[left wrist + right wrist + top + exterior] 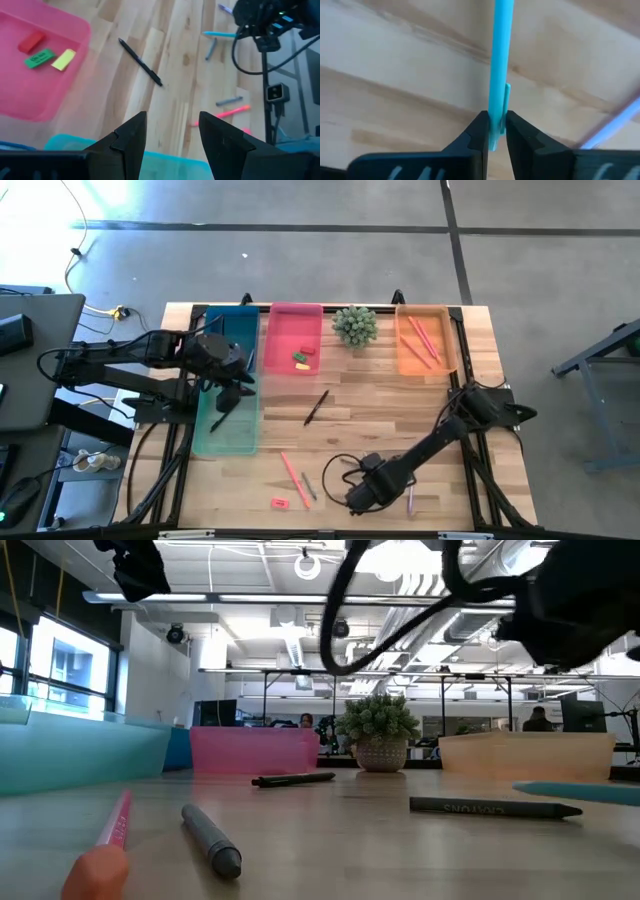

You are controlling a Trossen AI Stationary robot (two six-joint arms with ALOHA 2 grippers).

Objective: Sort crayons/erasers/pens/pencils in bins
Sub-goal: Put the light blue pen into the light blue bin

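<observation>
Pink bin holding three erasers

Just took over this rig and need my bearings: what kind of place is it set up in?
Probably an open-plan lab or workshop: a wooden table on bare concrete floor, with exposed ceiling pipes and monitors behind.

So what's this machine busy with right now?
It's sorting stationery into coloured bins. The right gripper, low at the table's near edge, has its fingers closed on a teal pen. The left gripper hangs open over the teal bin. Three erasers lie in the pink bin and pencils in the orange bin. A black pen and other sticks are on the table, unsorted.
</observation>
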